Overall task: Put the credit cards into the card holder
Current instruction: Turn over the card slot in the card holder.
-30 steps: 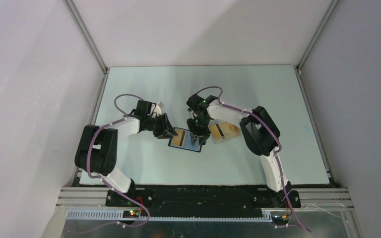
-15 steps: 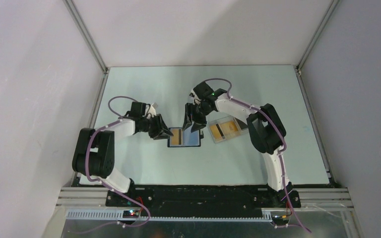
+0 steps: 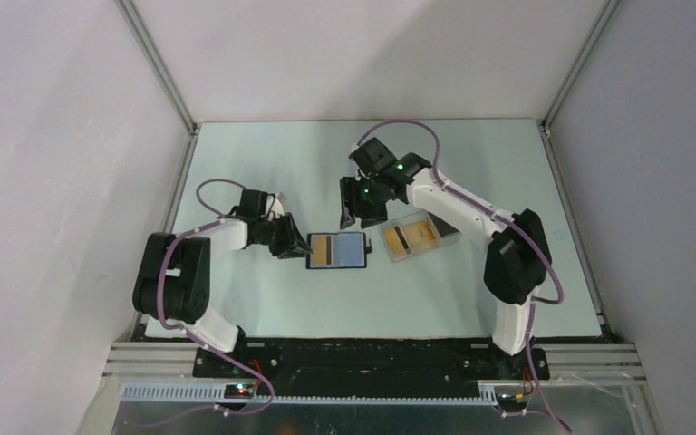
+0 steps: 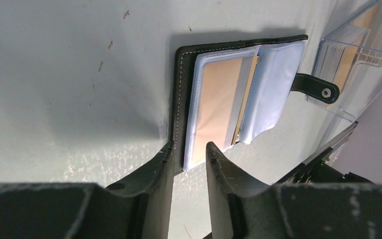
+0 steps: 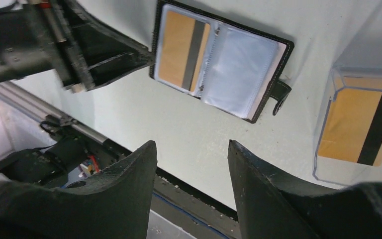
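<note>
The black card holder (image 3: 352, 250) lies open on the table, blue-lined clear sleeves up, and also shows in the left wrist view (image 4: 179, 99) and the right wrist view (image 5: 238, 69). One orange card with a dark stripe (image 3: 323, 251) sits in its left sleeve (image 5: 181, 50). My left gripper (image 3: 294, 243) is at the holder's left edge, its jaws narrowly apart around the holder's near corner (image 4: 191, 152). My right gripper (image 3: 362, 208) is open and empty above the table (image 5: 191, 144), behind the holder. More orange cards (image 3: 408, 237) lie in the clear tray (image 5: 363, 124).
The pale translucent tray (image 3: 444, 237) stands just right of the holder, its wall visible in the left wrist view (image 4: 328, 59). The holder's strap with a stud (image 4: 318, 89) sticks out towards the tray. Metal frame rails run along the table's edges.
My right gripper has lifted off the holder and moved back, away from it. The holder has settled flat and square. My left gripper has shifted slightly left.
</note>
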Action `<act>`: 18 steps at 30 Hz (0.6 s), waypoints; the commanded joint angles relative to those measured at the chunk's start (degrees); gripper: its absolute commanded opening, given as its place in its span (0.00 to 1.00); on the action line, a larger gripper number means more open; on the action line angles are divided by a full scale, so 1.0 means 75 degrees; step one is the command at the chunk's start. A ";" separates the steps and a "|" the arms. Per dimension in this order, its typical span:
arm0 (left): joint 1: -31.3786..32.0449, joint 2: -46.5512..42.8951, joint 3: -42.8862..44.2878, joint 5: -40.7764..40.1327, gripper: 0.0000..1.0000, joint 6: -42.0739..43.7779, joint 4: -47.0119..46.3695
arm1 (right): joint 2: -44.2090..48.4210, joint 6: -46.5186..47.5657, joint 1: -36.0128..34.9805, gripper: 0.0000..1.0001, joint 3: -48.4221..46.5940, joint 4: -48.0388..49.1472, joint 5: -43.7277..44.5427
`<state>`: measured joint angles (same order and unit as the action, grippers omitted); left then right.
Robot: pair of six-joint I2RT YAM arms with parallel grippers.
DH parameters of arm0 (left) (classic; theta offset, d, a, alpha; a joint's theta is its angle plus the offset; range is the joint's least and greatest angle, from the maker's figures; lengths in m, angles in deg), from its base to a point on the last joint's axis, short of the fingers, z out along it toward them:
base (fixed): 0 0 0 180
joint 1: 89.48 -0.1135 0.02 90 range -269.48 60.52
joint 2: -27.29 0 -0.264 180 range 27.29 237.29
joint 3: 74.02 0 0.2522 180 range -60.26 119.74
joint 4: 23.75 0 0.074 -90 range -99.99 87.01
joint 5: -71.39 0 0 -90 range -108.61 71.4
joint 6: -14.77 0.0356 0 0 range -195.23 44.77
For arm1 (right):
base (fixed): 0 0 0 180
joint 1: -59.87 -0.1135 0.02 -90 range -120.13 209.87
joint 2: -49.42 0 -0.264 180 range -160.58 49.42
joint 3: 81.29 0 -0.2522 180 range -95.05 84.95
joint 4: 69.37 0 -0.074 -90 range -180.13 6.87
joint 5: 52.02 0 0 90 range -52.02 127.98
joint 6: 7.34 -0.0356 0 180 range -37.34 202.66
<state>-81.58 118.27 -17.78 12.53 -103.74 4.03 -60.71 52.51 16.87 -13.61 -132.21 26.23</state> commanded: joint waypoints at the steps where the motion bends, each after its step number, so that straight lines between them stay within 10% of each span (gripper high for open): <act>1: -0.0033 0.0088 0.0028 -0.0208 0.33 0.0018 -0.0111 | 0.0629 -0.0145 0.0354 0.58 0.0492 0.0811 -0.0799; 18: -0.0127 0.0104 -0.0035 -0.0402 0.27 -0.0071 -0.0111 | -0.2244 -0.0945 0.0042 0.46 -0.0397 0.1655 -0.2443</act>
<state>-81.93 119.05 -17.85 9.97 -103.81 4.03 -76.08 46.39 17.85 -13.20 -121.02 9.80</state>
